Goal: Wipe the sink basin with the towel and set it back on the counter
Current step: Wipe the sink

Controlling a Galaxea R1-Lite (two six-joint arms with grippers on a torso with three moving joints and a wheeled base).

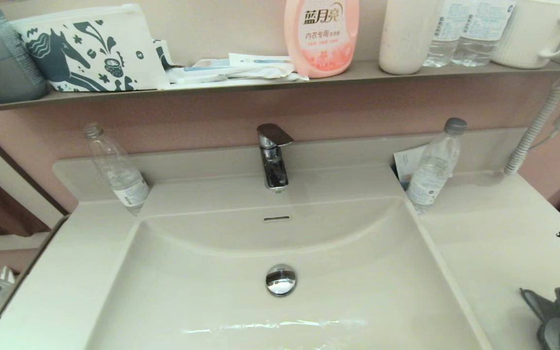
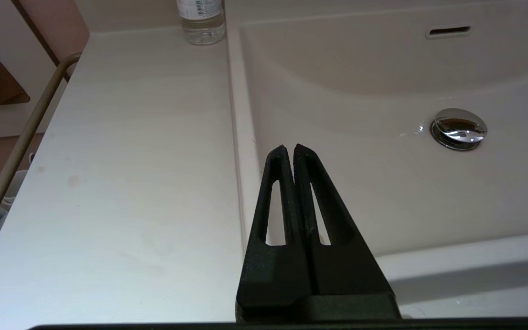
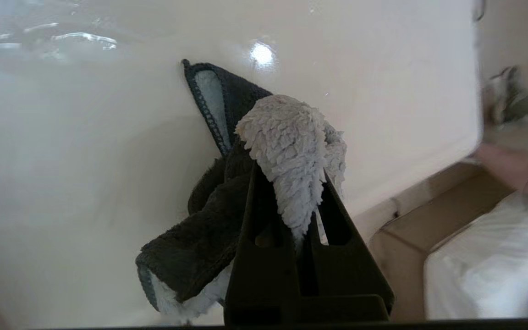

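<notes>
The towel (image 3: 227, 197) is clamped between the fingers of the right gripper (image 3: 307, 183): a pale grey fleecy fold stands up between the fingertips, and the dark grey face with its pale blue underside hangs beside and below them, over the cream-white tabletop (image 3: 85, 174). In the head view the right gripper (image 1: 559, 316) sits at the lower right corner, above the tabletop (image 1: 494, 243) to the right of the sink basin (image 1: 202, 291), well apart from the chrome drain plug (image 1: 280, 279). The left gripper (image 2: 290, 153) hangs over the rim between tabletop (image 2: 131, 160) and sink basin (image 2: 360, 183), with its fingers pressed together on nothing. Readable writing: the pink detergent bottle (image 1: 321, 36) on the shelf (image 1: 260, 82) carries the brand 蓝月亮 and the line 内衣专用. Also on the shelf are a white pouch with a dark horse print (image 1: 88, 48), a white tumbler (image 1: 406, 36), a white mug (image 1: 537, 31) and two clear bottles (image 1: 464, 31). A clear plastic bottle (image 1: 119, 170) stands at the left back of the tabletop, and another with a grey cap (image 1: 435, 165) at the right back; their labels are too small to read. The chrome faucet (image 1: 272, 155) stands behind the overflow slot (image 1: 276, 218).
</notes>
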